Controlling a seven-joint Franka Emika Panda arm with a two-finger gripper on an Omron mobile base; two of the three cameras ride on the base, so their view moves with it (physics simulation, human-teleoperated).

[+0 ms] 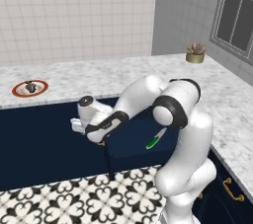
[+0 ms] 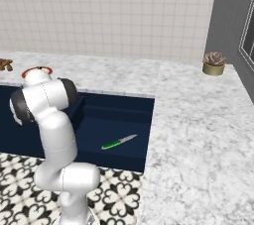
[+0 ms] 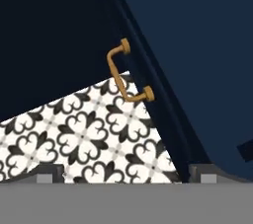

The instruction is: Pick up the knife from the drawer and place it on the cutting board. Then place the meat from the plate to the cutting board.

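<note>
The navy drawer [image 1: 133,153] stands pulled out from the cabinet. The knife [image 1: 156,138], green-handled with a short silver blade, lies loose on the drawer floor [image 2: 99,122]; it also appears as the knife [image 2: 119,142] in the right base view. My gripper [image 1: 75,126] hangs open and empty just outside the drawer front, left of it, well away from the knife. In the hand view my gripper [image 3: 126,176] looks at the drawer's brass handle [image 3: 126,72], with nothing between the fingertips [image 3: 49,173]. The grey-brown meat [image 1: 30,87] rests on the red-rimmed plate [image 1: 17,91] on the counter at left. The cutting board is out of view.
Marble counter [image 1: 108,75] runs along the back wall and down the right side. A potted plant [image 1: 195,53] sits in the far corner. Another brass-handled navy drawer front [image 1: 232,189] is at lower right. Patterned tile floor [image 3: 74,129] lies below the open drawer. A small brown object [image 2: 5,64] sits at the counter's left.
</note>
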